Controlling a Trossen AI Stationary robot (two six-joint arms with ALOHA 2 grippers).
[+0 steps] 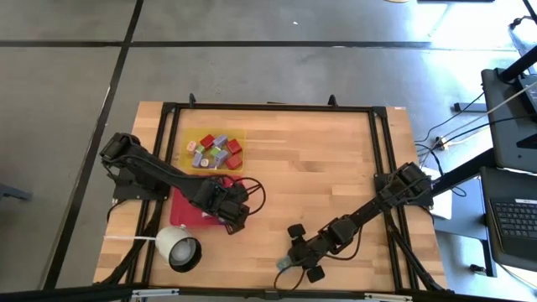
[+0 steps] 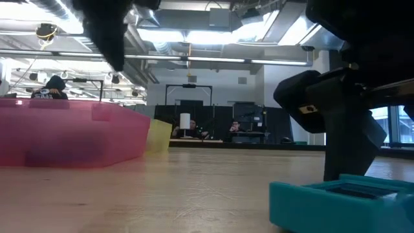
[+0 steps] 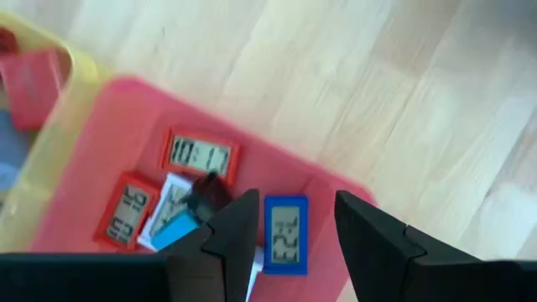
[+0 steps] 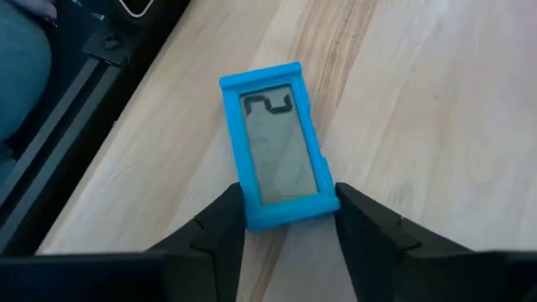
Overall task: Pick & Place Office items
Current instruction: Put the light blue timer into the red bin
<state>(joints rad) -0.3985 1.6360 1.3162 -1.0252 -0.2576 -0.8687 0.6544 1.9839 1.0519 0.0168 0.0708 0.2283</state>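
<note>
My left gripper (image 1: 235,216) (image 3: 298,200) hovers open over the red tray (image 1: 186,210) (image 3: 126,109). The tray holds several small clock-like pieces: red ones (image 3: 200,155) and a blue one (image 3: 285,235) lying flat below the gap between my fingers. My right gripper (image 1: 292,262) (image 4: 289,195) is low at the table's near edge, closing on a blue clock-like piece (image 4: 273,143) (image 2: 343,200) (image 1: 286,265). The yellow tray (image 1: 191,134) carries small blocks (image 1: 216,151) in red, purple and green. My right gripper closes on the blue piece at its end nearest the wrist (image 4: 289,210), one finger (image 4: 231,218) on each long side. The fingers come low and slanting along its length. The piece lies flat on the table with its display facing up.
A white round cup-like thing (image 1: 178,249) with a cord sits at the near left corner, close to the red tray. A black frame (image 1: 382,151) borders the table. Bare wood (image 1: 319,176) lies between the arms. People sit far off in the room (image 2: 55,87).
</note>
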